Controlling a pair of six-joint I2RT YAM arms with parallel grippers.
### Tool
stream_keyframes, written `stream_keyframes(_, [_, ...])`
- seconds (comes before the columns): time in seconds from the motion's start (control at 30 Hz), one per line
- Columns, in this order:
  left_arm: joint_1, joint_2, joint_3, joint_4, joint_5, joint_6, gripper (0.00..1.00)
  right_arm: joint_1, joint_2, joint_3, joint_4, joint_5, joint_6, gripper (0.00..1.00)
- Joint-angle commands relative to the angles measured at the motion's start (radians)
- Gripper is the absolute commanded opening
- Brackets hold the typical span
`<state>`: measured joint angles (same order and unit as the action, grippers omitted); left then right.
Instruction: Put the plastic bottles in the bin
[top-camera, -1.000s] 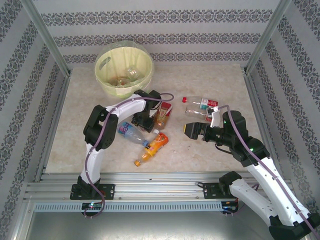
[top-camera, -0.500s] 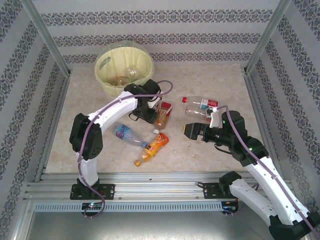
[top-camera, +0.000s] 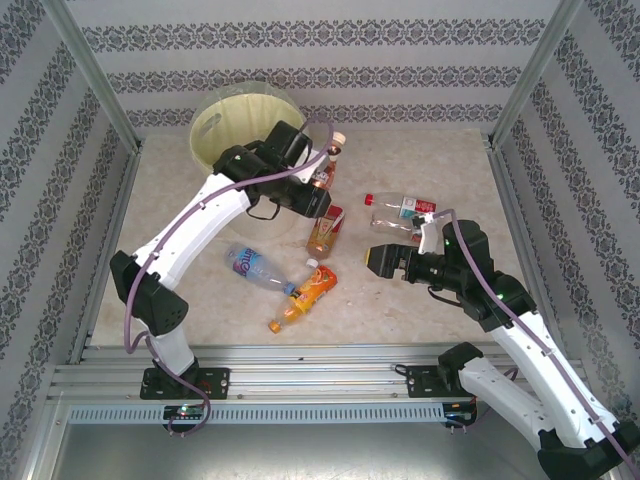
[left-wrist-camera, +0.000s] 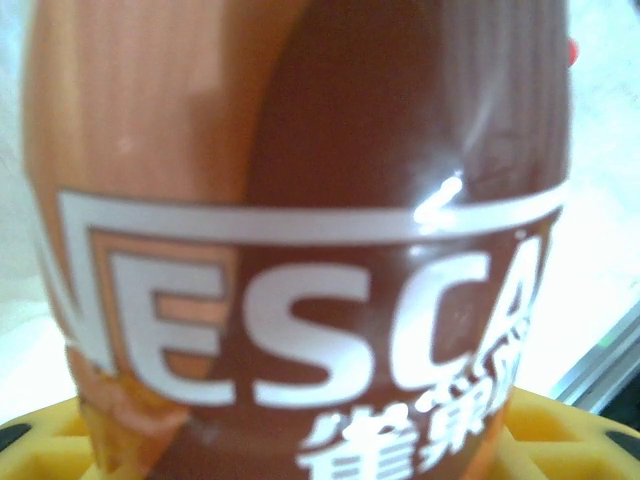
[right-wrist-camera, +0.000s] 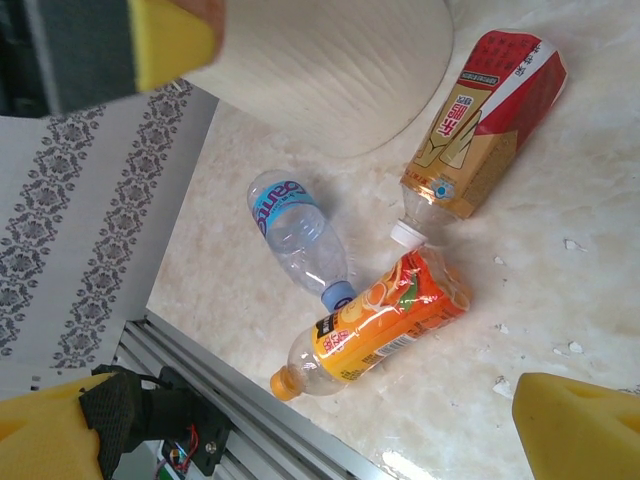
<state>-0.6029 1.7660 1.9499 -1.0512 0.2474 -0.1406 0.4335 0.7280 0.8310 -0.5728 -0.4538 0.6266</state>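
My left gripper (top-camera: 314, 192) is clamped on a brown bottle (top-camera: 326, 165) and holds it up beside the bin (top-camera: 238, 100), pale cap pointing toward the far wall (top-camera: 400, 75). From above, the bottle sits just off the bin's right rim rather than over the opening. I cannot tell how high it hangs against that rim. In the left wrist view its label runs nearly edge to edge, with the yellow pads (left-wrist-camera: 560, 440) at the bottom.

My right gripper (top-camera: 384, 260) hovers with its jaws wide apart, just on the near side of a clear red-label bottle (top-camera: 398, 210) lying on the table (top-camera: 440, 160).

Three more bottles lie together mid-table between the arms. A red-and-gold bottle (top-camera: 325, 232) is nearest the bin, with a clear blue-label bottle (top-camera: 255, 265) to its left. The caps of both sit close against an orange bottle (top-camera: 308, 290). The orange bottle's own cap end comes nearest the rail (top-camera: 300, 358) at the near edge.

The bin stands in the far left corner, close to the far wall. Bare table runs from the red-label bottle out to the far wall and the right wall (top-camera: 560, 200). A narrower bare strip lies between my left arm and the left wall.
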Motion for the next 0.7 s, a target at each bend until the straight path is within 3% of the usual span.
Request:
stream_keyframes(0.0, [-0.003, -0.01, 0.09, -0.013, 0.03, -0.016, 0.54, -0.006, 0.004, 0.028, 0.031, -0.017, 0.013, 0.97])
stream_keyframes(0.3, [0.06, 0.047, 0.309, -0.105, -0.019, -0.021, 0.54, 0.002, 0.017, 0.04, 0.051, -0.014, 0.03, 0.97])
stream_keyframes(0.67, [0.256, 0.145, 0.448, -0.195, -0.096, -0.017, 0.54, 0.021, 0.033, 0.074, 0.032, 0.004, 0.03, 0.97])
